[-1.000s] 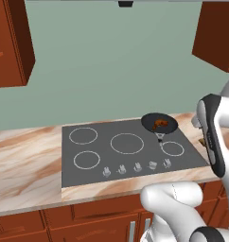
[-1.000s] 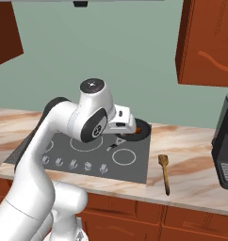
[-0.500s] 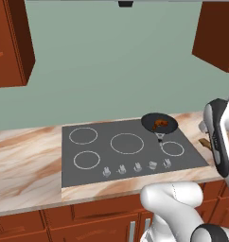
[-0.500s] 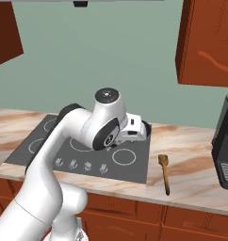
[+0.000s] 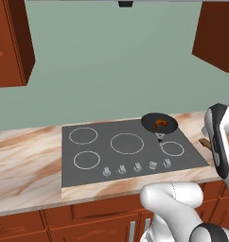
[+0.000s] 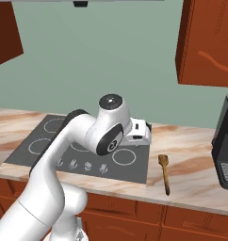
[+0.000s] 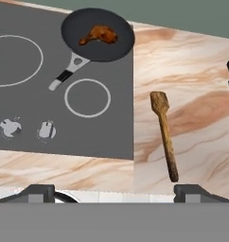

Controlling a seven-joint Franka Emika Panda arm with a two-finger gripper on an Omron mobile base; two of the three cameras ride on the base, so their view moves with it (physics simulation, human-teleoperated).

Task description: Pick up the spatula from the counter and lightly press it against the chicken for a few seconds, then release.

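A marble counter (image 7: 192, 66) with a black stove (image 7: 102, 127) is set below a green wall (image 5: 111, 71) and brown cupboards (image 6: 207, 42). The arm (image 6: 78, 141) has been swung further right. The brown wooden spatula (image 7: 164, 134) is laid flat on the counter beside the stove. The gripper (image 7: 115, 191) is held wide open, empty, above it.

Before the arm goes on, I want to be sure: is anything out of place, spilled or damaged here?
Nothing stands out. The spatula lies flat on the counter beside the cooktop, the chicken sits inside the pan, and nothing looks spilled or broken.
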